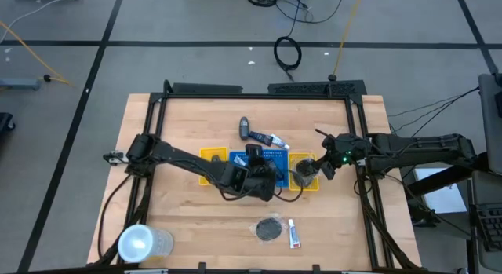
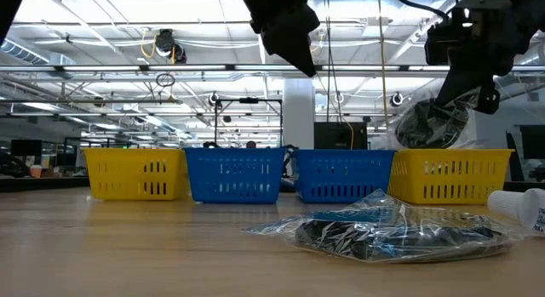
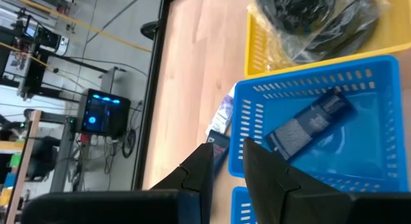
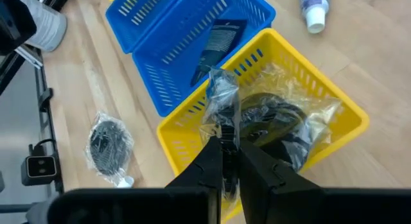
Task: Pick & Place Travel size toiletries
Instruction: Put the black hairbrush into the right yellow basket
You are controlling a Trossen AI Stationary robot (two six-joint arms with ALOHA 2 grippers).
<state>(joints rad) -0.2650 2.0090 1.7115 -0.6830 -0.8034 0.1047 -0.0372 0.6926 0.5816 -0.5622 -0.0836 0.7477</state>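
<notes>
The right gripper (image 4: 230, 161) is closed on a twist of clear wrap at the top of a bagged mesh puff (image 4: 273, 121). The puff hangs just below the fingertips, over the yellow tray (image 4: 350, 118); it does not rest on the tray floor. In the low view the puff (image 2: 436, 122) is seen above the tray rim (image 2: 451, 174), so it is judged to be lifted or only half lowered.

Handling, as judged: the puff is very light, soft and squashy. The wrap is thin, slick and crinkly, so a pinch on gathered film is the sensible hold, though film may slip through the pads or tear if jerked. The load will swing under the gripper.

The left gripper (image 3: 225, 167) hovers over the blue tray (image 3: 253, 115), fingers nearly together with nothing between them. A flat dark sachet (image 3: 309, 126) lies in that tray just ahead of the fingertips; it looks stiff-ish, light and smooth, best taken across its narrow width.

A second bagged puff (image 1: 270, 228) and a white tube (image 1: 294, 234) lie on the table (image 1: 180, 125), well apart from both grippers, on the near side. The tube is judged rigid and small, and likely to roll. A small bottle (image 4: 314, 7) lies beyond the yellow tray.
</notes>
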